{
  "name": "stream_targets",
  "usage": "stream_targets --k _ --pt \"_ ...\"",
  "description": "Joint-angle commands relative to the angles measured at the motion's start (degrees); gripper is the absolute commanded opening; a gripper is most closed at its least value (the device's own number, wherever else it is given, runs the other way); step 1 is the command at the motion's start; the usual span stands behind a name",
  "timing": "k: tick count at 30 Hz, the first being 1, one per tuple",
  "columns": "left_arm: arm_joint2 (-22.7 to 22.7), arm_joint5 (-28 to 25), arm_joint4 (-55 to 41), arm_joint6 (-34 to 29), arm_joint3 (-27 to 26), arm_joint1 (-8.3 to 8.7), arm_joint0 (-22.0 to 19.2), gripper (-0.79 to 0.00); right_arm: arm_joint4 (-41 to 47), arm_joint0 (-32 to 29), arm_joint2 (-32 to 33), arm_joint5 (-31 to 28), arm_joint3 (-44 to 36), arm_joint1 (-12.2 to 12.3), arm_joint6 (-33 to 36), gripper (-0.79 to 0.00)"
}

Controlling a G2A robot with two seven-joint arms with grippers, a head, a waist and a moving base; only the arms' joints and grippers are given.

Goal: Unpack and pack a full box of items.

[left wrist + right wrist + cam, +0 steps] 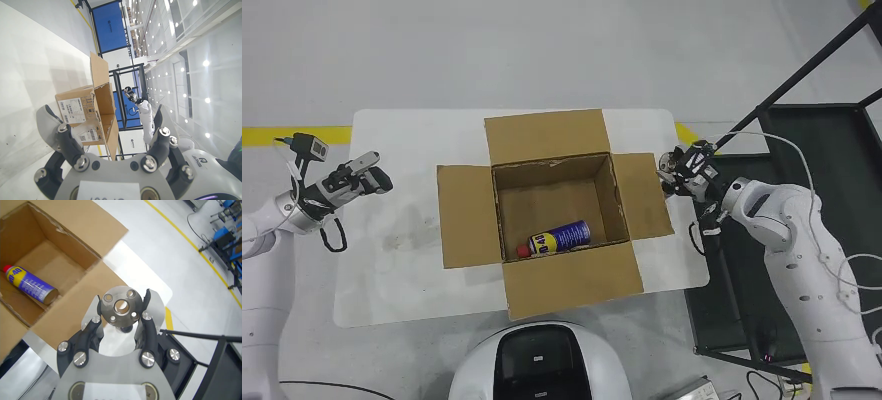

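Hovering left of the box [467,215], the left gripper [379,172] has its fingers [47,117] apart; a spray can [557,238] lies inside the box; the right gripper [122,295] clamps a metal flange [121,307] at the right flap [642,195]'s outer edge. I'd carry it level, clear of cardboard.

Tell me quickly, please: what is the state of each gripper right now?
Left gripper: open, holding nothing.
Right gripper: shut on a round metal flange.

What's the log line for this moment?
right gripper: holds metal flange | left gripper: open | cardboard box: spray can inside
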Motion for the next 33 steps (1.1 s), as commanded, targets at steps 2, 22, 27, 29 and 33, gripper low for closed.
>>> stream_targets --k 2,22,27,29,33 --pt "0.0 0.0 0.0 0.0 0.0 0.0 0.0 0.0 -0.2 2.6 -4.9 0.2 -1.3 -0.5 1.8 -0.785" --pt "0.0 0.0 0.0 0.0 0.0 0.0 0.0 0.0 0.1 5.8 -9.9 0.0 -1.1 -1.2 3.6 -0.785" --pt "0.0 0.0 0.0 0.0 0.0 0.0 0.0 0.0 -2.8 8.1 -14.4 -2.6 -2.8 -1.6 3.5 -0.785" --pt "0.0 0.0 0.0 0.0 0.0 0.0 0.0 0.0 -3.6 11.1 -18.7 -3.1 -2.2 -2.4 3.8 -0.785" --pt "0.0 0.0 0.0 0.0 0.0 0.0 0.0 0.0 -4.5 18.7 -29.2 -3.5 2.6 -4.7 5.1 -0.785"
